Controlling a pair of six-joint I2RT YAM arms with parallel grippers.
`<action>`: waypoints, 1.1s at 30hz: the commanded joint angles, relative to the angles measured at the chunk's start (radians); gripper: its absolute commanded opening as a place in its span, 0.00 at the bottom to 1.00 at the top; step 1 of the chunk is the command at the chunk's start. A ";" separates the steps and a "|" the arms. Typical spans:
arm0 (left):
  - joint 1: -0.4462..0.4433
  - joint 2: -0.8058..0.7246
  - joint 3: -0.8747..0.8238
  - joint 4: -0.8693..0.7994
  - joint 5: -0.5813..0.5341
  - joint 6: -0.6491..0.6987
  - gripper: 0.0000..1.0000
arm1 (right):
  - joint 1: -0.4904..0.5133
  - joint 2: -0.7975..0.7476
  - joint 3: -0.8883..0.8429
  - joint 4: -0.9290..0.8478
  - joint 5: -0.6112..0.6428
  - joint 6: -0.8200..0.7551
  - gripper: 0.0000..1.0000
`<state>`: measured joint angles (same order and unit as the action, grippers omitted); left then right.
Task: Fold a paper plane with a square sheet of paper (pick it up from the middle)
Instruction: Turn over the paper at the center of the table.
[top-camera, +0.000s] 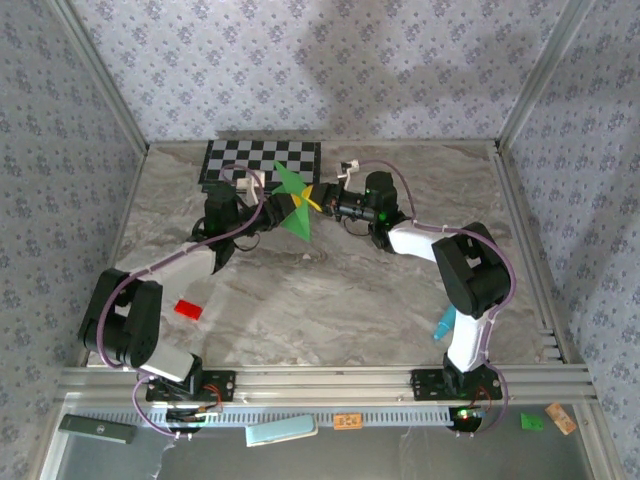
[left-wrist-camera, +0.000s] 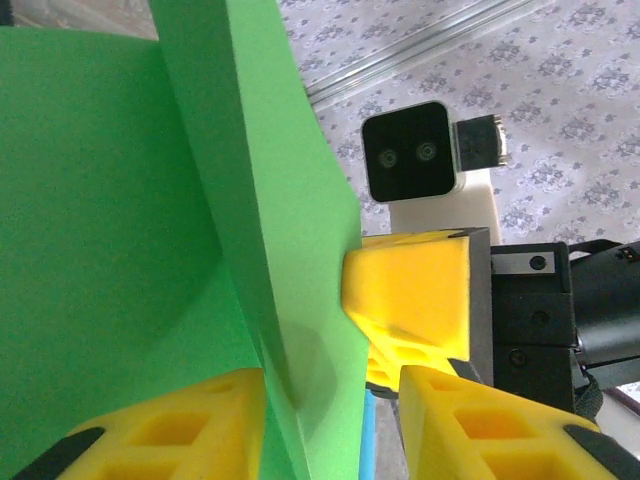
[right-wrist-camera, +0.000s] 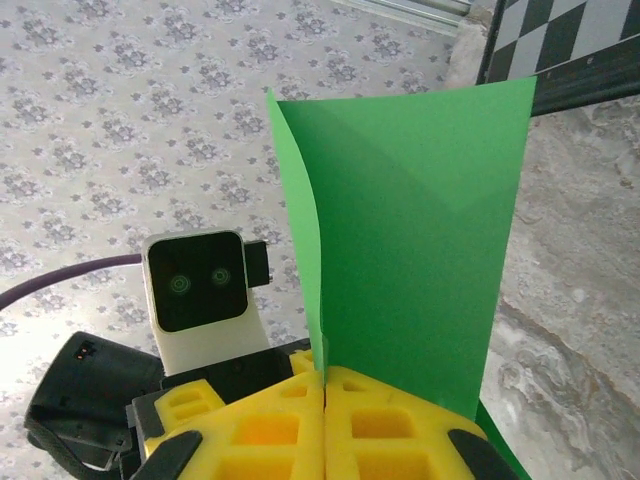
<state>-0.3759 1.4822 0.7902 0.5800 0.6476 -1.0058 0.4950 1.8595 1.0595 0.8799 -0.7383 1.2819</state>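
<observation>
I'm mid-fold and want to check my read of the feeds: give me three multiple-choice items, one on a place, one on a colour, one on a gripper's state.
1. Where is the small red block?
A) clamped in a gripper
B) on the marble table, beside the left arm
C) beyond the table's edge

2. What colour are the fingers of the right gripper?
A) yellow
B) black
C) white

3. The right gripper is:
A) wide open
B) shut on the thin bright green square sheet of paper
C) shut on nothing

Answers:
1 B, the top view shows it on bare tabletop by that arm.
2 A, the right wrist view shows yellow pads.
3 B, its jaws meet with the sheet rising from between them.
</observation>
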 joint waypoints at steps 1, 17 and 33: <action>-0.008 0.007 -0.006 0.115 0.028 -0.016 0.36 | -0.001 -0.006 -0.008 0.097 -0.026 0.066 0.07; -0.012 0.003 -0.031 0.156 -0.017 0.004 0.16 | -0.007 0.020 -0.010 0.140 -0.038 0.125 0.16; -0.003 -0.096 0.143 -0.666 -0.275 0.425 0.05 | -0.103 -0.275 -0.112 -0.543 0.263 -0.441 0.49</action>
<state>-0.3679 1.4326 0.8349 0.2302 0.5034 -0.7811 0.3943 1.6745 0.9485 0.5751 -0.6022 1.0737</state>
